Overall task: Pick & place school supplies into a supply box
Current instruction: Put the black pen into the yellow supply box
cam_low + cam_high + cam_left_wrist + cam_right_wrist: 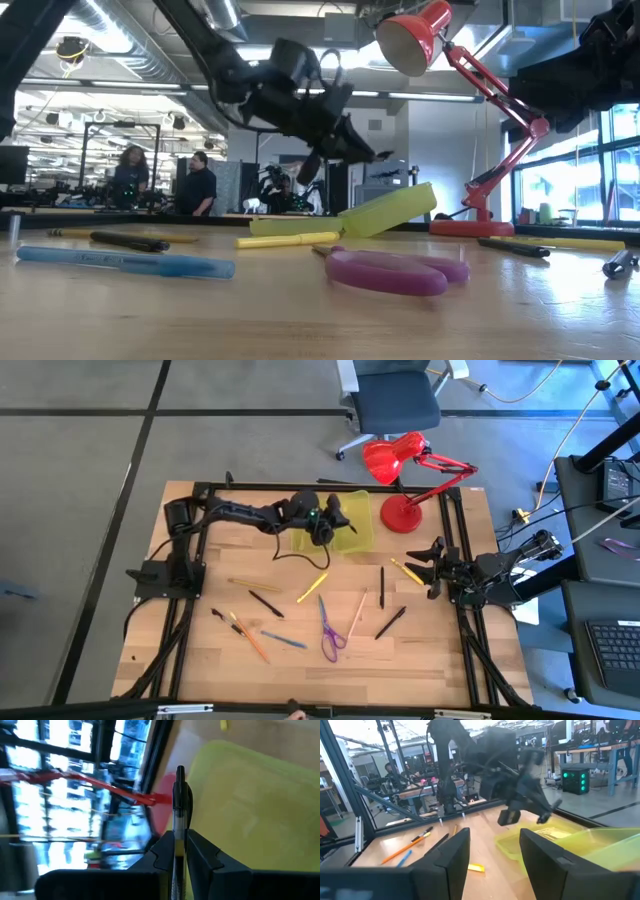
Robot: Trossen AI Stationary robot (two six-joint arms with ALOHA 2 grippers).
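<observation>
The left gripper (343,518) is squeezed shut on a black pen (180,805), up in the air over the yellow-green box (338,530). The pen looks light, stiff and a bit slippery. It is pinched partway along, its long side pointing straight out past the fingers. The right gripper (430,565) waits near the lamp (400,480), fingers apart and empty.

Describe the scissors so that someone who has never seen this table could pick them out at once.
On the wooden table, look to the near half, away from the red desk lamp and the yellow-green supply box. Among the scattered pens and pencils lie the scissors, roughly in the middle. They alone have purple loop handles; everything around them is a thin straight stick.
</observation>
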